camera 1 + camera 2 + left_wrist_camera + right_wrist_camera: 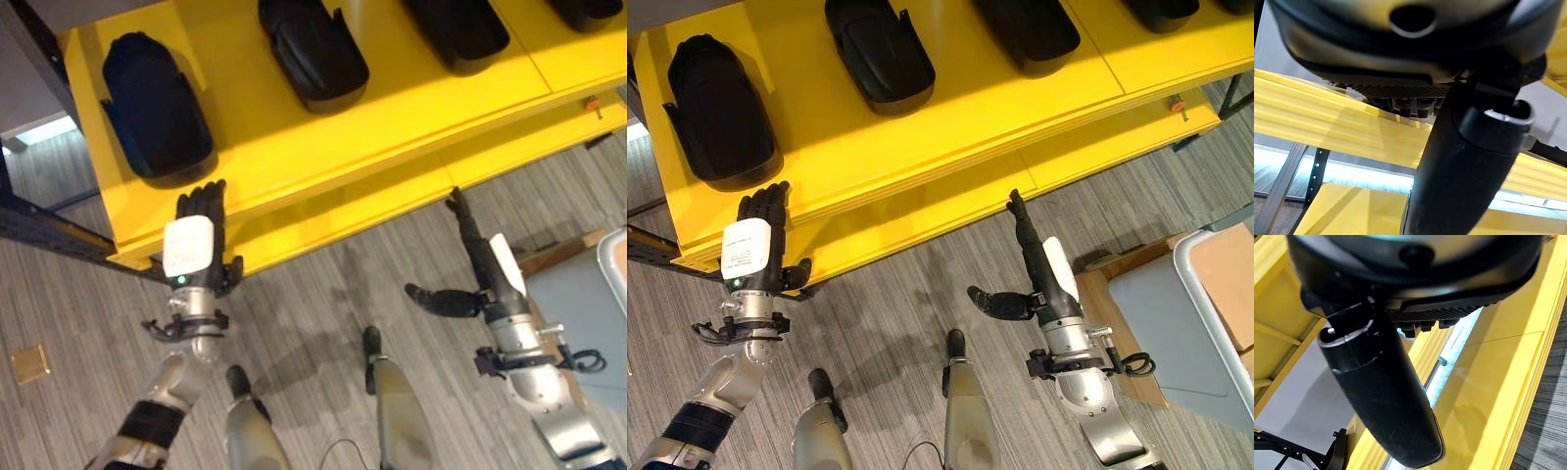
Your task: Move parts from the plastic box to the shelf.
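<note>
**Q:** Which way did the parts lie from the hands?

**A:** Black moulded parts lay in a row on the top board of the yellow shelf (950,117), long axes pointing away from the robot. The leftmost part (720,108) sat just beyond the left hand (757,245), whose straight fingers reached the shelf's front edge, holding nothing. The right hand (1034,259) hung over the grey floor before the lower board, fingers straight, thumb out sideways, also empty.

**Q:** And the containers?

**A:** A pale plastic box (1215,313) stood at the robot's right, nearer the right arm; a flat tan piece (1229,279) lay inside. Any next pick would probably call for a turn that way.
</note>
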You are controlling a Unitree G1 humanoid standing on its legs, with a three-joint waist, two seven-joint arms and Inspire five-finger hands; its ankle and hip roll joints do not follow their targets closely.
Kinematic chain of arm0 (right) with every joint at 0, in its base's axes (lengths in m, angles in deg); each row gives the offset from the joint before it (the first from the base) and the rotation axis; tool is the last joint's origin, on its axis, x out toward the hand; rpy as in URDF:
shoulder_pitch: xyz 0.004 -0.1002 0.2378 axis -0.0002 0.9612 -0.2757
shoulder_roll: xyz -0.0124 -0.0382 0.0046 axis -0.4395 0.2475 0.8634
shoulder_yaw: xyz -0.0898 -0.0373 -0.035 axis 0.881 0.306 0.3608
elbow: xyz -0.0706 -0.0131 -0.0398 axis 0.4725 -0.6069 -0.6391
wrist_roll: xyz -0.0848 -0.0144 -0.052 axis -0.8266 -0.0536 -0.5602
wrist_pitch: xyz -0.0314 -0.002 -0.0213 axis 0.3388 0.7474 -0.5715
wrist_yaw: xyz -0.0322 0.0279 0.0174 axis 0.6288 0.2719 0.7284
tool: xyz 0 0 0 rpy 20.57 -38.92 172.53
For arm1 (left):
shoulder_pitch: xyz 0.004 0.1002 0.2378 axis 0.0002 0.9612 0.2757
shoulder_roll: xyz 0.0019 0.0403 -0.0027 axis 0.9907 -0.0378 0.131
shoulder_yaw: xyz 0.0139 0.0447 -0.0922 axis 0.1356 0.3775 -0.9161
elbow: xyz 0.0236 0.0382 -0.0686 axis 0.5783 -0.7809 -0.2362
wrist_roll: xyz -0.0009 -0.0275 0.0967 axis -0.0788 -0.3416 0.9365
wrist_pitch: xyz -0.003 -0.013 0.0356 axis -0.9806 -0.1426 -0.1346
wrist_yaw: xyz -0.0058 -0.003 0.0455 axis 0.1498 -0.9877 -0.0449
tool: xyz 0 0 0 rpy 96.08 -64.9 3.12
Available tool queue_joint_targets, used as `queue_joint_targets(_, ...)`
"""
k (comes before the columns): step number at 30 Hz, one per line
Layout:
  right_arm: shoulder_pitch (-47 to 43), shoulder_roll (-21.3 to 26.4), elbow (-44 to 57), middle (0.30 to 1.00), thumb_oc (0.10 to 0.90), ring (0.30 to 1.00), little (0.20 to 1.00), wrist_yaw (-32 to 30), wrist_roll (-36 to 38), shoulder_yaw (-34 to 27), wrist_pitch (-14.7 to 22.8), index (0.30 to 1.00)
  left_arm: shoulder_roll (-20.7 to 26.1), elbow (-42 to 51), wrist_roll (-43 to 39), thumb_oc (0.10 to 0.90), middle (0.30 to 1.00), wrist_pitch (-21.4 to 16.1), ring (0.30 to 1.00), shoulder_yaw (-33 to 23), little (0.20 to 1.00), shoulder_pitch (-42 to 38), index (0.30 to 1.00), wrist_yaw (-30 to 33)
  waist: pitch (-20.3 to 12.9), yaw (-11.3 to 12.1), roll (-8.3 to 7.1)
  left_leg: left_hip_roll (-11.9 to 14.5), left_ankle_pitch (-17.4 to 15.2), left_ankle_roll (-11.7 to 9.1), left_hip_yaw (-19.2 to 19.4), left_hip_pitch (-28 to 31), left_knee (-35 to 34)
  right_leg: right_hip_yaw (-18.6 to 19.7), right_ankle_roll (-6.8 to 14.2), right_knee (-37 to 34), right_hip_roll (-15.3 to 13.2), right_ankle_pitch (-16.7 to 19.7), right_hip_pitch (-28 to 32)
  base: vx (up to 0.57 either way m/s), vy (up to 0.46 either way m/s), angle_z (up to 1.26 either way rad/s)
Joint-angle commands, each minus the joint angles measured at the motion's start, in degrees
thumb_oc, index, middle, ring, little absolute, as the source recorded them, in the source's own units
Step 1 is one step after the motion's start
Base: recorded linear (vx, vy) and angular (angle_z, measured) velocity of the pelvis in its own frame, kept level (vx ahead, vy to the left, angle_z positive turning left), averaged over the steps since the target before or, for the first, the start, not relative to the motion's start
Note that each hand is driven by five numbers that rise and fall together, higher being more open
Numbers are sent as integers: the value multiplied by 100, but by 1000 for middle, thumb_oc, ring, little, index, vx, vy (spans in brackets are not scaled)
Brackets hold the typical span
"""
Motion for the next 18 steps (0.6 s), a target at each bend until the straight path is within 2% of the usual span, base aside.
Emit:
queue_joint_targets(1,-187,39,683,1000,900,1000,1000,-280,-36,-222,482,1000,289,60,93,900,1000,-9,1000,-114,1000,-388,1000,453,-409,-15,-178,-25,444,214,-345,-413,137,-63,-119,315,104,-17,34,0,0,0)
queue_joint_targets(18,-153,96,686,1000,900,1000,1000,-247,-4,-194,491,1000,288,-282,-44,900,1000,122,1000,-235,1000,-427,1000,528,-392,-9,-249,-13,425,222,-385,-530,245,-44,-131,377,104,-13,-44,0,0,0)
